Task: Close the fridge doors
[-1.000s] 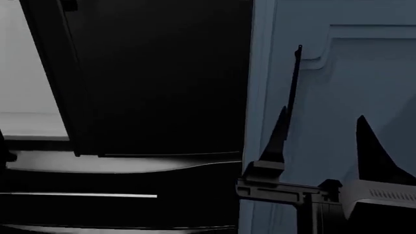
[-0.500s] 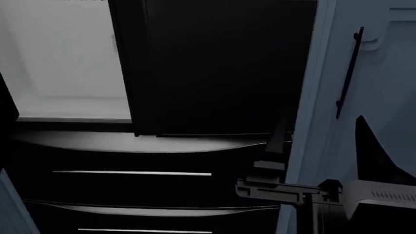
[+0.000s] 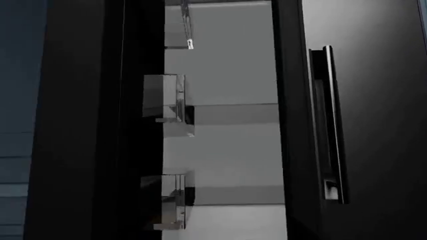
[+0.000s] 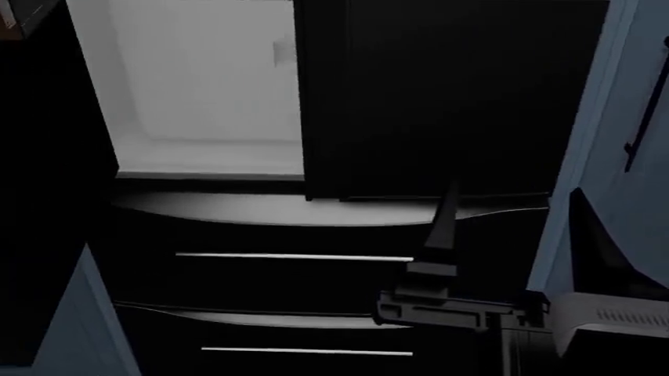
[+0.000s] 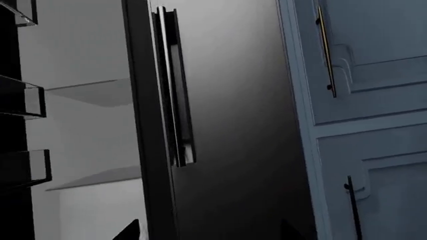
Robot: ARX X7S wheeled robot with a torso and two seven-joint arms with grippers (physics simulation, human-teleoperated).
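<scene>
Reaching forward from about four o'clock in the head view, the right gripper (image 4: 512, 235) points up at the fridge front, one dark finger (image 4: 444, 223) rising before the right fridge door (image 4: 450, 94) and the other standing wide of it against the blue-grey cabinet (image 4: 632, 86): the claw is spread, holding nothing. The right fridge door looks shut, filling twelve to two o'clock. The left fridge door (image 3: 80, 125) stands swung out, its clear bins (image 3: 167, 102) visible in the left wrist view, leaving the white interior (image 4: 199, 86) exposed at eleven o'clock. Below lie black drawers (image 4: 293, 274) with silver bar handles (image 4: 293, 257). The left arm and its claw appear in no view, so their state is unknown. Dim lighting swallows the door edges.
</scene>
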